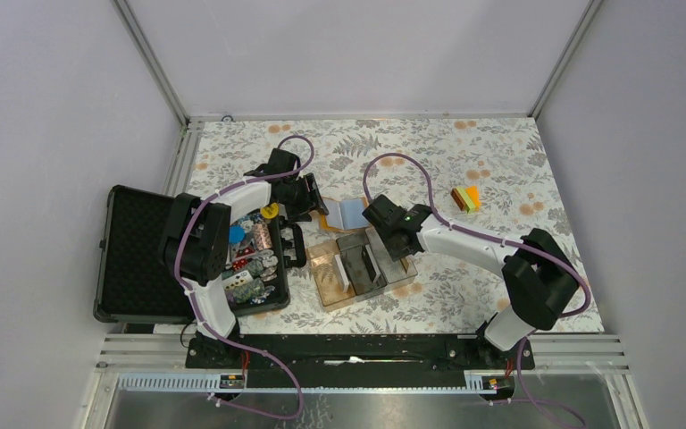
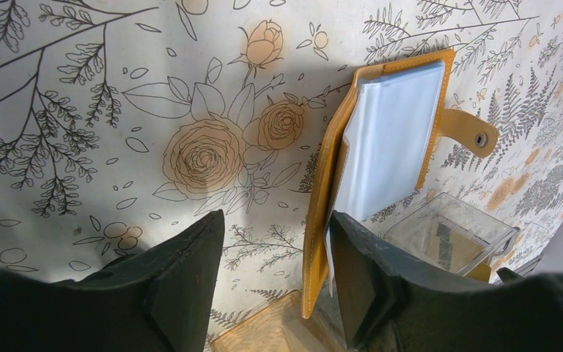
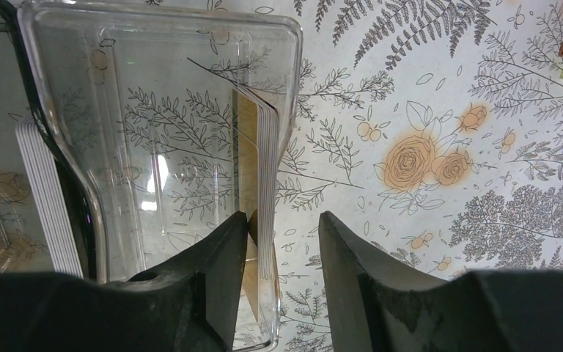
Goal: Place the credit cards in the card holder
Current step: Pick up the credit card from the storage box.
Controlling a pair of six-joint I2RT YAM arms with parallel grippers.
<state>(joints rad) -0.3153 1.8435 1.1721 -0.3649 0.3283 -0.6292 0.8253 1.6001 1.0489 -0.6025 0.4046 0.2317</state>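
Note:
The card holder, an orange wallet, lies open with its clear sleeves showing and its snap strap out to the right. One cover edge stands between the fingers of my left gripper, close to the right finger; the jaws are open and the left finger is well clear of it. In the top view the card holder lies just right of my left gripper. A stack of credit cards stands on edge against the right wall of a clear tray. My open right gripper straddles that stack and wall.
A second card stack stands in the tray's left compartment. An open black case with colourful chips lies at the left. An orange and green block sits at the back right. The clear tray lies in front of the card holder.

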